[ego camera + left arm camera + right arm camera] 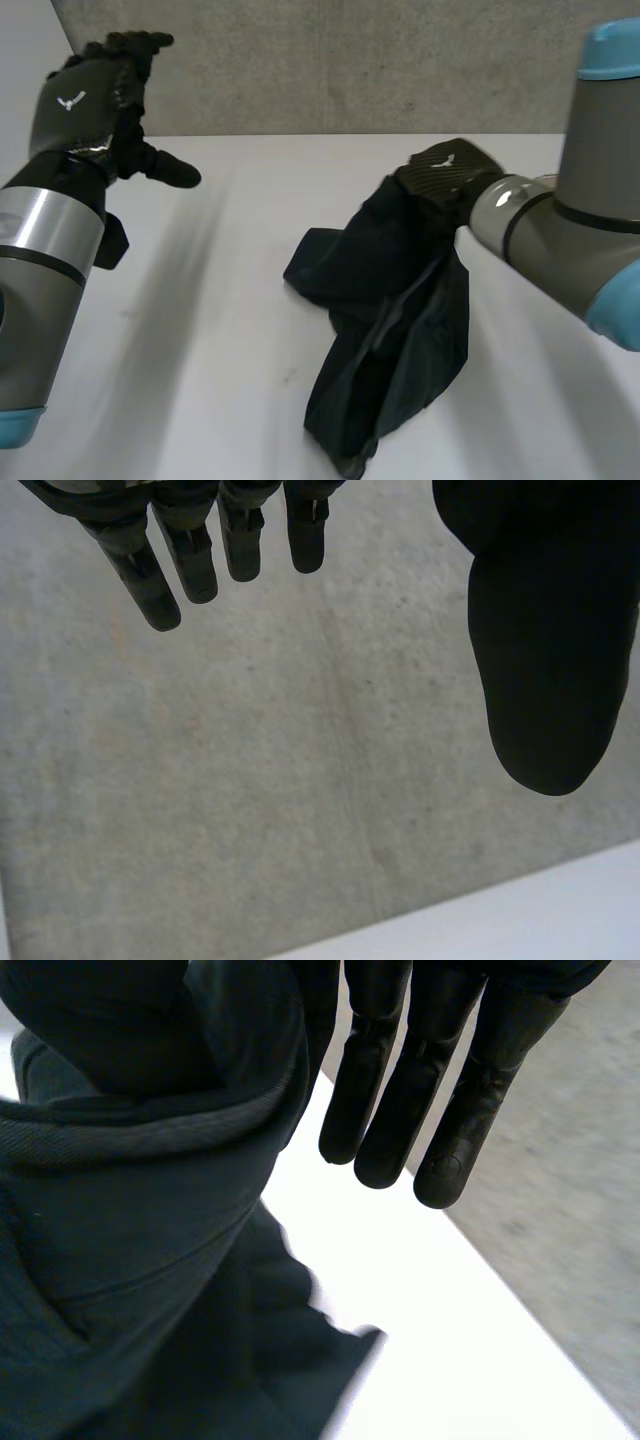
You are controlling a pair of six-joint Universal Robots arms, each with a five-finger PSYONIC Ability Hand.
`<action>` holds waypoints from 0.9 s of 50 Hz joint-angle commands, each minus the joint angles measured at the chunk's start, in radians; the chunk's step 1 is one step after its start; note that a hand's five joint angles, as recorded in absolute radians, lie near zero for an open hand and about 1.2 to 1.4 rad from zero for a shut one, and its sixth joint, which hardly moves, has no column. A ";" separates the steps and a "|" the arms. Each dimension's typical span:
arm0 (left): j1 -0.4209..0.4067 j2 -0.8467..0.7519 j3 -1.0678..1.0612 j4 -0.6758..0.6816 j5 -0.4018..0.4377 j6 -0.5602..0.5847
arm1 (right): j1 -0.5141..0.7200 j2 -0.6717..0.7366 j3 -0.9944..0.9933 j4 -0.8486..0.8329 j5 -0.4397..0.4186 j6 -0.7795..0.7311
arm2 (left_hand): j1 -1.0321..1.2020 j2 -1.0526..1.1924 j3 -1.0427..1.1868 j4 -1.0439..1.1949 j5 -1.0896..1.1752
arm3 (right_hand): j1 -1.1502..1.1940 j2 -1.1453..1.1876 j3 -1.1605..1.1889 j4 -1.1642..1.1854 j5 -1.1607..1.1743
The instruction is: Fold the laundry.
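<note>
The right robot hand (447, 168) has its thumb pressed on a fold of the dark garment (400, 330), pinching it against the nearest finger, while the other fingers (470, 1110) stick out straight and touch no cloth. That looks to me like a thin hold on one edge only. If the arm lifts or swings from here, the weight of the hanging cloth could drag the fold out from under the thumb and drop the whole piece in a heap.

The second worry is the cloth itself. It is bunched and twisted, with no flat panel anywhere, so any fold made now would set creases in rather than tidy it. It wants spreading first, and one hand alone will struggle to do that.

From the pinch, the garment falls away below the palm and down to the white worktop (220, 330). One lump lies off to the hand's left side and a longer tail trails toward the robot's own body.

The left robot hand (95, 95) is raised well apart from all this, fingers relaxed and thumb spread, holding nothing and facing the grey wall (330, 60).
</note>
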 commanded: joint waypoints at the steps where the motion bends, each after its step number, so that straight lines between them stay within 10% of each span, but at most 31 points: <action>1: -0.010 -0.064 0.004 -0.032 0.087 0.001 | -0.062 -0.084 0.132 -0.013 -0.021 -0.074 | 0.009 0.002 -0.005 0.005 -0.045 | 0.404 0.225 0.228 0.227 0.280; 13: -0.073 -0.347 0.043 -0.021 0.207 0.093 | -0.057 -0.318 0.240 -0.155 -0.100 0.110 | 0.010 0.003 -0.004 0.006 -0.044 | 0.401 0.222 0.225 0.224 0.277; 37: -0.162 -0.647 0.237 0.060 0.184 0.165 | -0.031 -0.472 0.257 -0.073 -0.239 0.265 | 0.101 0.094 0.087 0.097 0.047 | 0.384 0.205 0.207 0.207 0.260; 42: -0.174 -0.693 0.286 0.056 0.156 0.165 | -0.031 -0.481 0.257 -0.074 -0.239 0.267 | 0.546 0.539 0.532 0.542 0.492 | 0.384 0.205 0.207 0.207 0.260; 45: -0.173 -0.694 0.313 0.053 0.094 0.168 | -0.044 -0.487 0.260 -0.076 -0.238 0.267 | 1.230 1.223 1.216 1.226 1.176 | 0.384 0.205 0.207 0.207 0.260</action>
